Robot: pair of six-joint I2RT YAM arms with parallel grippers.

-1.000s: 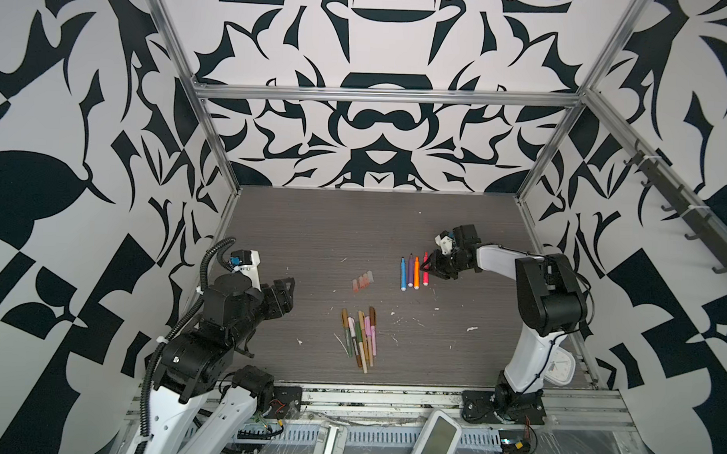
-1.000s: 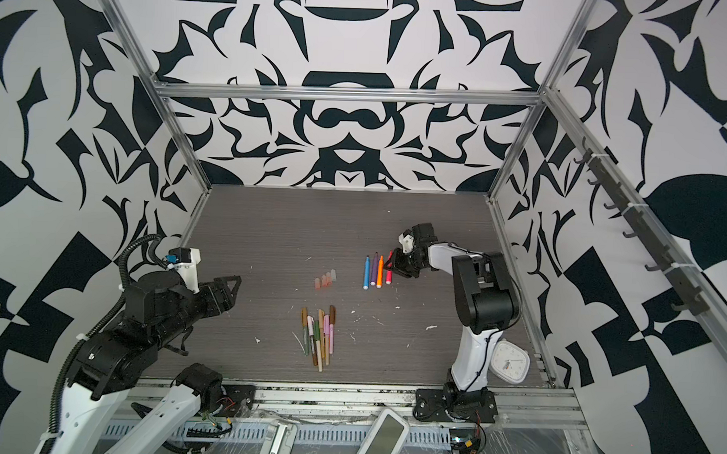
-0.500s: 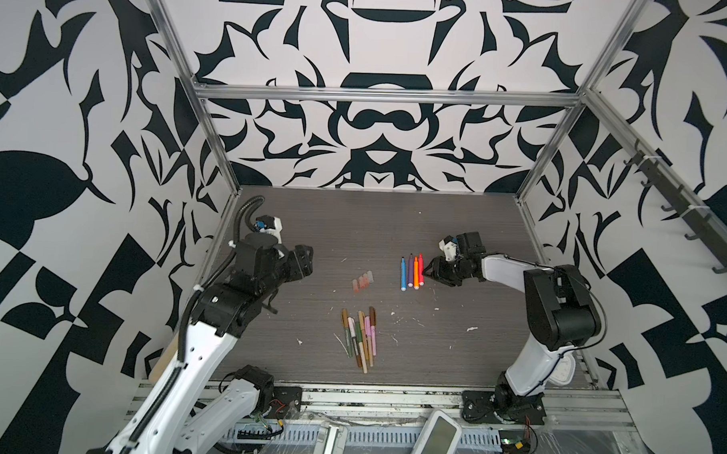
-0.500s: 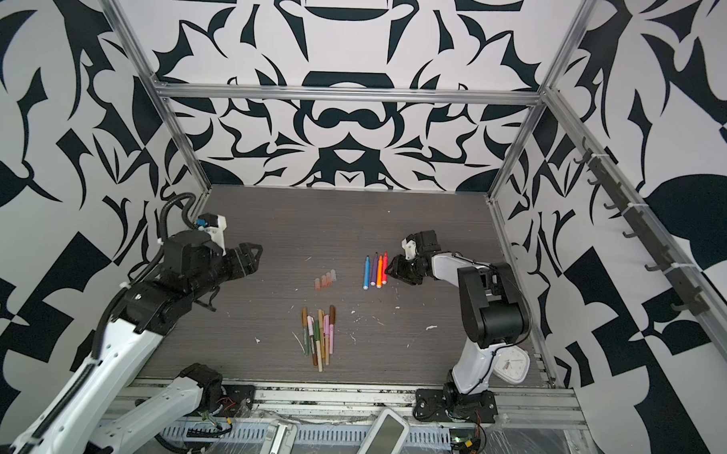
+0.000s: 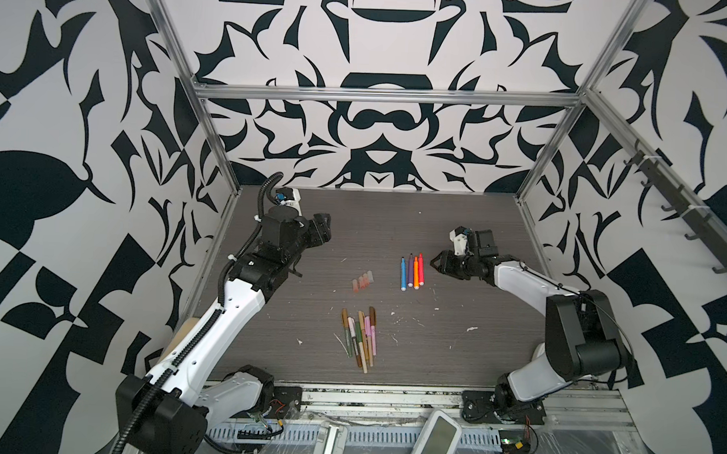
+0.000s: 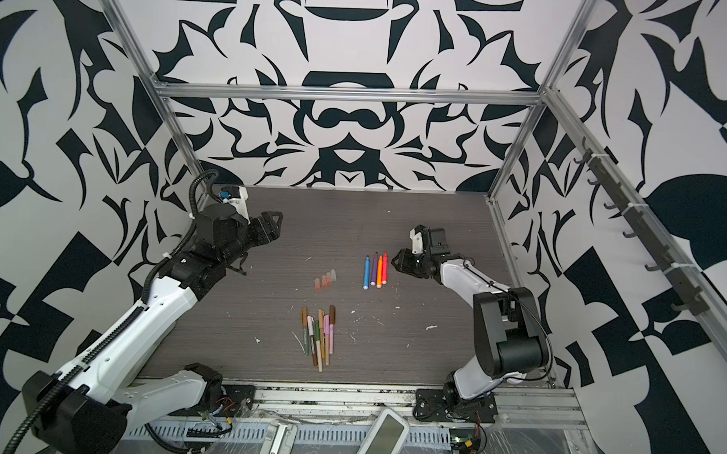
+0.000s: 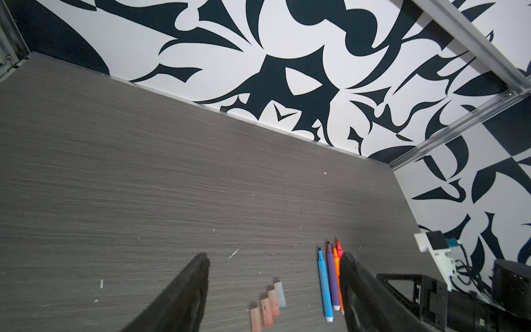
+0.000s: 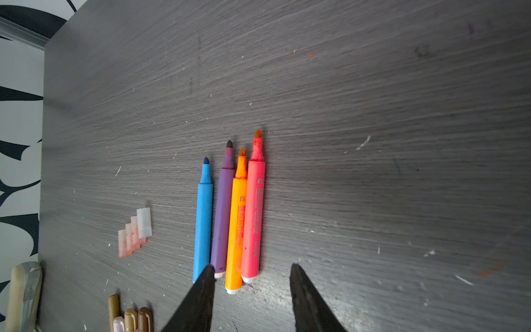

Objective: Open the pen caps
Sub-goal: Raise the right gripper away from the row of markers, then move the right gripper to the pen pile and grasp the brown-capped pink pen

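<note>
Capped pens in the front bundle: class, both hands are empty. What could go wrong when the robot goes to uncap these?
1. The capped pens lie packed close together, apparently touching; closing on one may drag or scatter its neighbours.
2. The uncapped markers lie bare-tipped right beside the right hand; a low swing could roll them or smear ink.

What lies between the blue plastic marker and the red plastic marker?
A long purple plastic marker and a long orange plastic marker, both uncapped; the right wrist view shows it.
</note>
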